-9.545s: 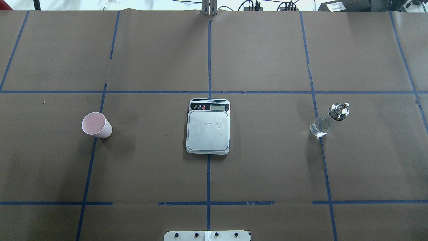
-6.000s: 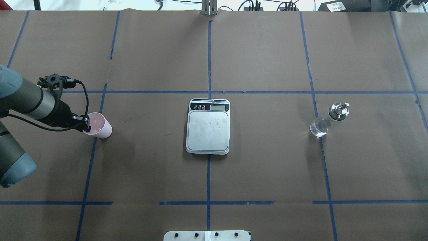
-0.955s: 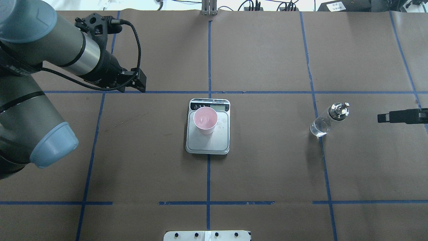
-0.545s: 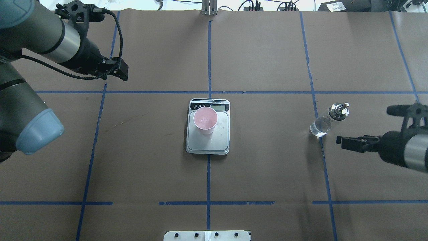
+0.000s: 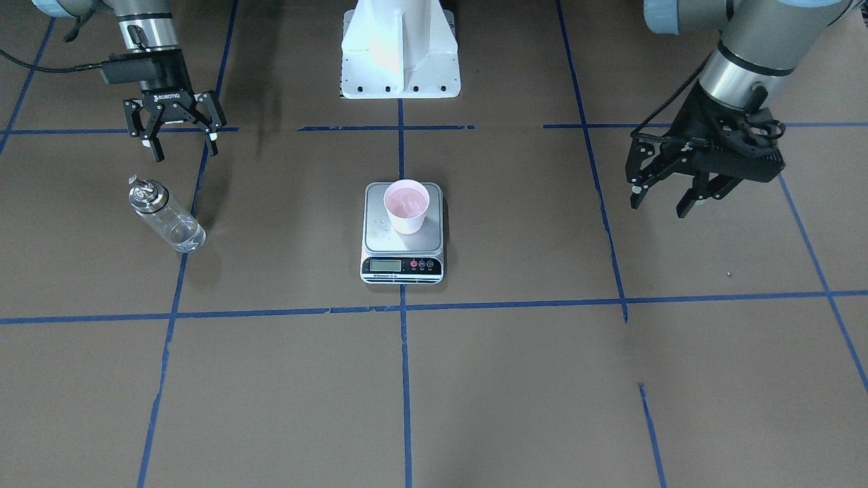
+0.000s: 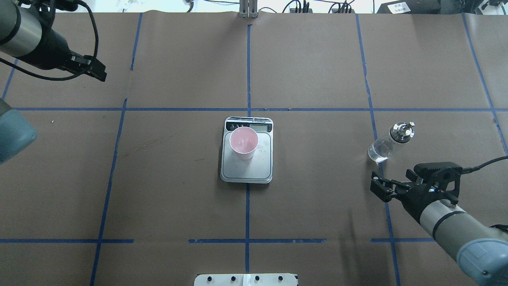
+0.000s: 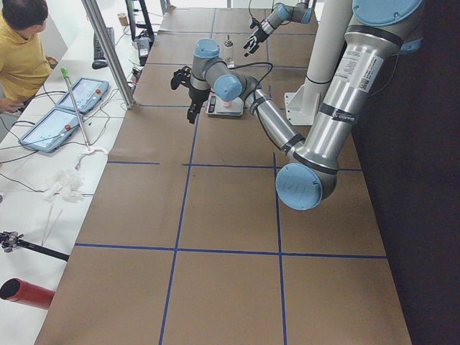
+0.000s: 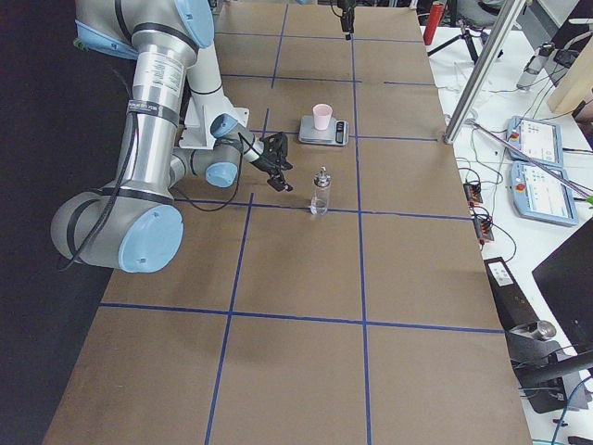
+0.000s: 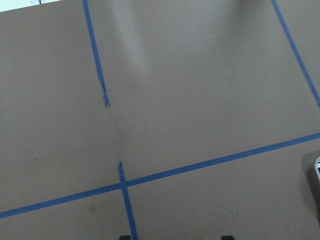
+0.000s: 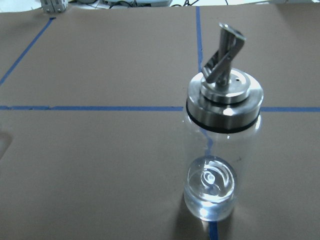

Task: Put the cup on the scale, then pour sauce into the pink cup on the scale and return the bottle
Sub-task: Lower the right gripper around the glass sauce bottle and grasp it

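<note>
— Where's the cup (image 6: 243,142)?
— On the scale (image 6: 247,170), mid-frame. The bottle (image 6: 387,143) stands on the counter (image 6: 317,206), right of frame.
— What now?
— I think the right claw (image 5: 184,152), wide open, must grab the bottle. The left claw (image 5: 658,207) is partly open and empty.

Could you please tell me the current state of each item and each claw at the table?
scale: flat on the table, display unreadable.
pink cup: upright on the scale's plate, not held.
glass bottle: upright on the table, pourer cap on, not grasped.
left claw: open, empty, well away from the pink cup.
right claw: open, empty, close to the glass bottle but not touching it.
</note>
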